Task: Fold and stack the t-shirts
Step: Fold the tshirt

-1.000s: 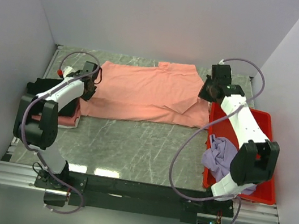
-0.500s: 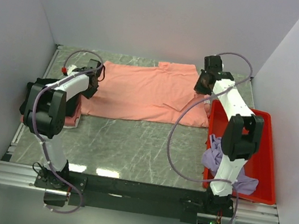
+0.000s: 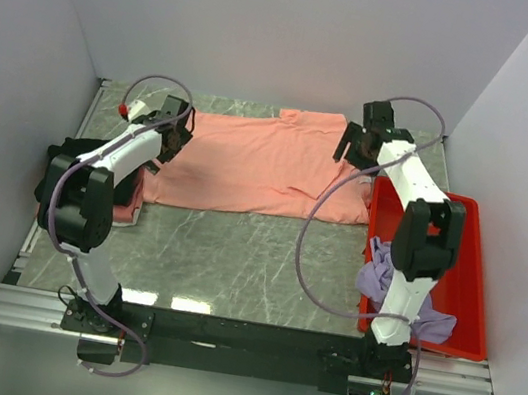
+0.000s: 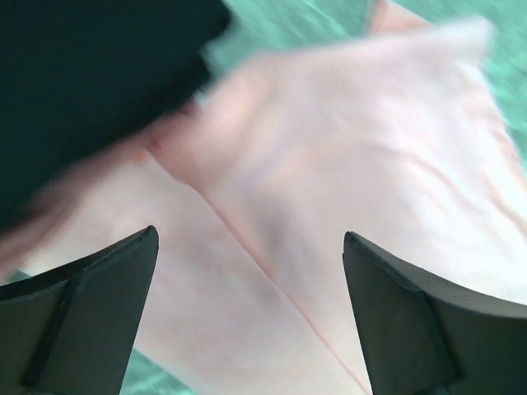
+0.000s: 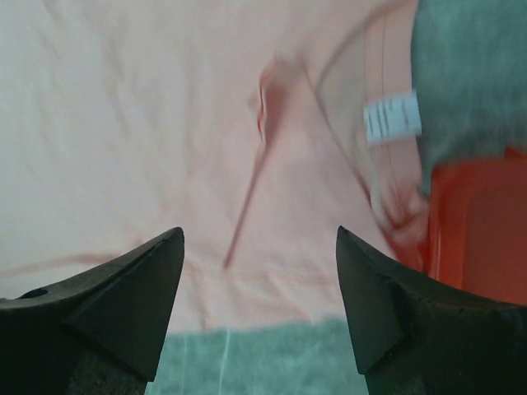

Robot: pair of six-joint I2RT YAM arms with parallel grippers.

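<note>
A salmon-pink t-shirt (image 3: 260, 161) lies spread along the back of the table. My left gripper (image 3: 171, 133) hovers over its left edge, open, with only cloth (image 4: 346, 148) below the jaws (image 4: 249, 239). My right gripper (image 3: 351, 149) is over the shirt's right end, open and empty (image 5: 258, 234). The shirt's white neck label (image 5: 392, 118) shows in the right wrist view. At the far left a black t-shirt (image 3: 70, 157) lies on a pink one (image 3: 122, 210). A lavender t-shirt (image 3: 387, 277) is crumpled in the red tray (image 3: 480, 208).
The grey marble table (image 3: 234, 253) is walled in white on three sides. The red tray stands along the right edge, touching the salmon shirt's right end (image 5: 478, 222). The black shirt (image 4: 82, 82) lies close to my left gripper.
Both grippers went from shut to open and let go of the salmon shirt. The left gripper moved back and slightly right; the right one moved left. The shirt's right end now lies flatter.
</note>
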